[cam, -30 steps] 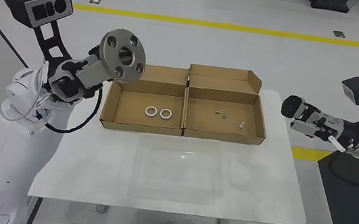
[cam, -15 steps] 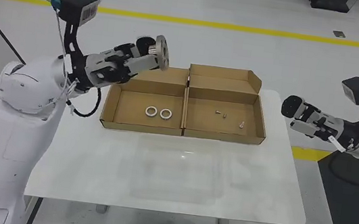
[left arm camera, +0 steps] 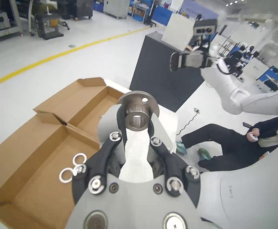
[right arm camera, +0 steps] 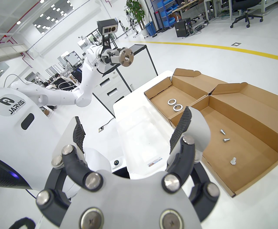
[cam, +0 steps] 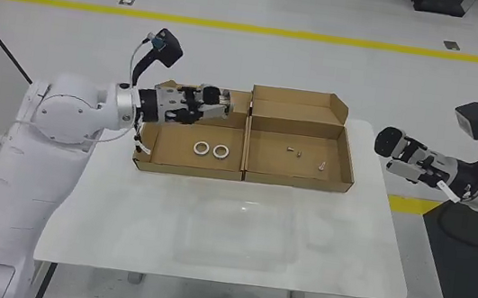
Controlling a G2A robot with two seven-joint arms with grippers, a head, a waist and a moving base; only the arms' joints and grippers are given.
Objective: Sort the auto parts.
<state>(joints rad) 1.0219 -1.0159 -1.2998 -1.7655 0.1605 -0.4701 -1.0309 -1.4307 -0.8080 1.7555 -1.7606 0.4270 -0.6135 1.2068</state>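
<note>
A grey metal flanged hub (left arm camera: pixel 136 112) sits between the fingers of my left gripper (left arm camera: pixel 135 121), which is shut on its collar. From above, the left gripper (cam: pixel 214 100) hangs over the back wall of the left cardboard box (cam: pixel 171 149). Two flat metal rings (cam: pixel 209 150) lie side by side on that box's floor. The right cardboard box (cam: pixel 264 161) holds a few small bolts (cam: pixel 320 165). My right gripper (right arm camera: pixel 132 130) stands open with nothing in it, off the table's right edge (cam: pixel 387 143).
The two boxes stand joined at the back of the white table (cam: pixel 344 245). A faint transparent tray (cam: pixel 233 230) lies in the table's middle. A light grey cabinet (right arm camera: pixel 139 65) stands beyond the table's left side.
My left arm has swung down from high at the table's left to the left box's back wall, still carrying the flanged hub. The right arm has kept still.
</note>
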